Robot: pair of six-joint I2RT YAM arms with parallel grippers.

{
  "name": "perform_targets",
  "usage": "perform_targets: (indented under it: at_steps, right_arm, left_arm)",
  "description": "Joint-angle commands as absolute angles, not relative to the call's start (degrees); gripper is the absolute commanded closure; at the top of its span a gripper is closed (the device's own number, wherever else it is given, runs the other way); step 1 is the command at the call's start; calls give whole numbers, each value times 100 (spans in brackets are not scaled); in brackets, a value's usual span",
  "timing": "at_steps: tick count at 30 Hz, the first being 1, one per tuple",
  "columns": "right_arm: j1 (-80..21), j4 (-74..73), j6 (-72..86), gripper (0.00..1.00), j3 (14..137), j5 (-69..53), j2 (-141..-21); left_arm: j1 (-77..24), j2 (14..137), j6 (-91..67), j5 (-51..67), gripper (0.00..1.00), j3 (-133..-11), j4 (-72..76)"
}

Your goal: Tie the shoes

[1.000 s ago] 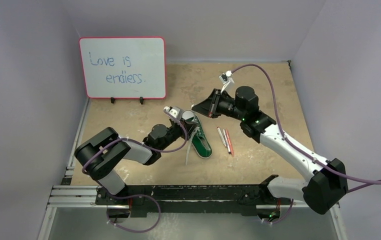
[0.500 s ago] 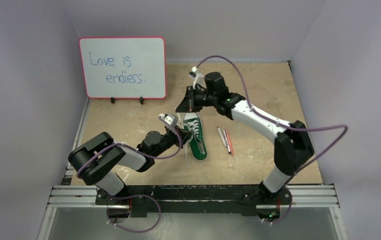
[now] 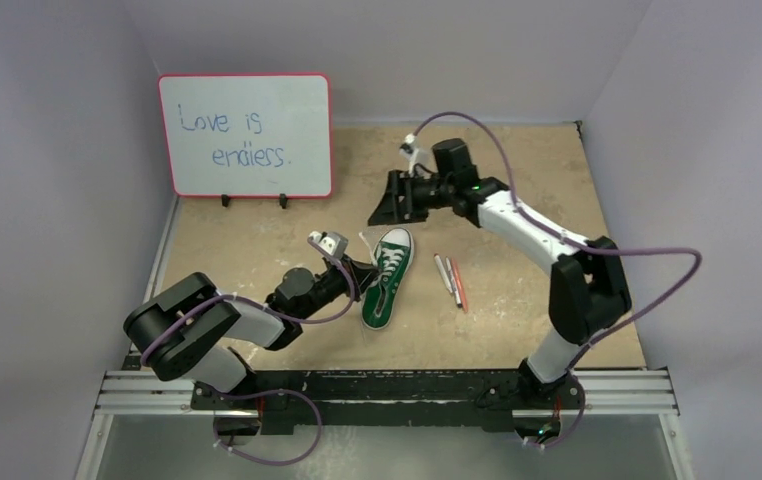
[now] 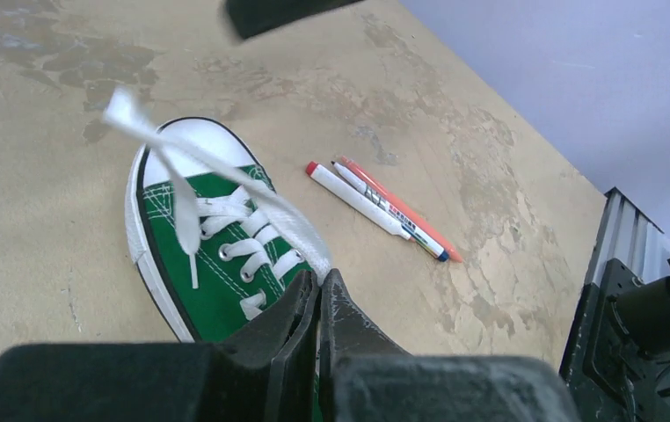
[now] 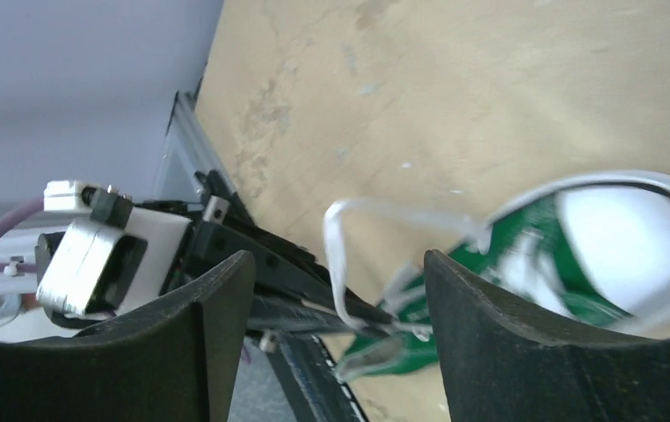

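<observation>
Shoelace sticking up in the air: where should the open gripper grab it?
I'd pinch the lace at its raised bend, coming from the toe side. The left gripper holds its lower part, so the bend stands off the sneaker, facing the open right gripper.

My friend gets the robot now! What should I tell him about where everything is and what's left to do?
Left tool: shut on a white lace, right by the shoe.
Right tool: open, holding nothing, up over the toe end.
Shoe: lies mid-table, toe pointing away from the arms. Three pens lie to its right, not touching it.
Done: one lace is pinched and drawn out loose. No knot or bow shows.
Left: probably grab the other lace, cross them, knot, then make the bow.
</observation>
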State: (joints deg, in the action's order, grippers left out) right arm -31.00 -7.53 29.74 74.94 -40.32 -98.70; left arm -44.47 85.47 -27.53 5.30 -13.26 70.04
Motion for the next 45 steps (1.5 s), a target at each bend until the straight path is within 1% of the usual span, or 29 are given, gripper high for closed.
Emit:
perform_targets:
  at_steps: [1, 4, 6, 9, 12, 16, 19, 20, 22, 23, 25, 27, 30, 32, 34, 36, 38, 40, 41, 43, 45]
  right_arm:
    - [-2586, -1481, 2025, 25, 7125, -3560, -8963]
    - [-2540, -1551, 1721, 22, 6358, -2743, -8296]
    - [-2540, -1347, 1810, 21, 5936, -2805, -8051]
    - [-2712, -1283, 1699, 23, 5696, -2723, -7851]
    - [-3095, -725, 2236, 24, 5072, -2542, -7591]
    - [-3227, -117, 2974, 29, 4441, -2113, -7711]
    - [-2987, 967, 3630, 30, 4010, -2320, -7667]
    - [-2815, 1231, 3788, 32, 3933, -2362, -7751]
    - [-2470, 1484, 3861, 44, 4096, -2680, -8086]
    - [-2409, 1504, 3809, 49, 4221, -2755, -8293]
    - [-2399, 1506, 3620, 54, 4477, -2897, -8705]
    - [-2392, 1891, 3598, 59, 4574, -3245, -9094]
    - [-2398, 2367, 3609, 64, 4672, -3403, -9459]
    - [-2409, 2398, 3526, 65, 4723, -3507, -9525]
    - [-2408, 1657, 3118, 63, 4852, -3426, -9403]
    - [-2456, 517, 2374, 59, 5021, -2398, -8952]
    - [-2531, -183, 2097, 51, 4947, -2054, -8461]
    - [-2814, -212, 2115, 44, 4642, -2149, -7925]
    - [-3009, -51, 2221, 42, 4473, -2244, -7726]
    - [-3342, 483, 2585, 42, 4201, -2560, -7554]
    - [-3539, 1096, 2979, 45, 4046, -2738, -7559]
  left_arm:
    - [-4412, 8324, -3116, 208, 100, -1415, 7149]
    - [-4414, 8263, -3549, 81, 100, -1557, 6858]
    - [-4413, 8301, -3824, 223, 100, -1607, 6933]
    - [-4418, 8303, -4175, 125, 100, -1672, 6917]
    - [-4414, 8300, -4420, 65, 100, -1889, 6482]
    - [-4418, 8227, -4639, 18, 100, -1933, 6290]
    - [-4443, 8212, -4712, 54, 100, -2028, 6100]
    - [-4451, 8217, -4738, 95, 100, -2055, 6033]
    - [-4473, 8233, -4808, 81, 100, -2067, 5972]
    - [-4474, 8235, -4867, 34, 100, -2059, 5945]
    - [-4474, 8226, -5015, 18, 100, -2096, 5795]
    - [-4486, 8254, -5141, -154, 100, -2172, 5619]
    - [-4491, 8305, -5194, -169, 100, -2268, 5501]
    - [-4483, 8281, -5216, -234, 100, -2297, 5381]
    - [-4475, 8212, -5244, -311, 100, -2338, 5210]
    - [-4474, 8120, -5304, -388, 100, -2449, 4898]
    - [-4474, 8067, -5379, -440, 100, -2589, 4518]
    - [-4476, 8060, -5506, -452, 100, -2653, 4440]
    - [-4474, 8071, -5539, -426, 100, -2667, 4439]
    - [-4474, 8092, -5615, -342, 100, -2705, 4445]
    - [-4474, 8103, -5693, -263, 100, -2703, 4479]
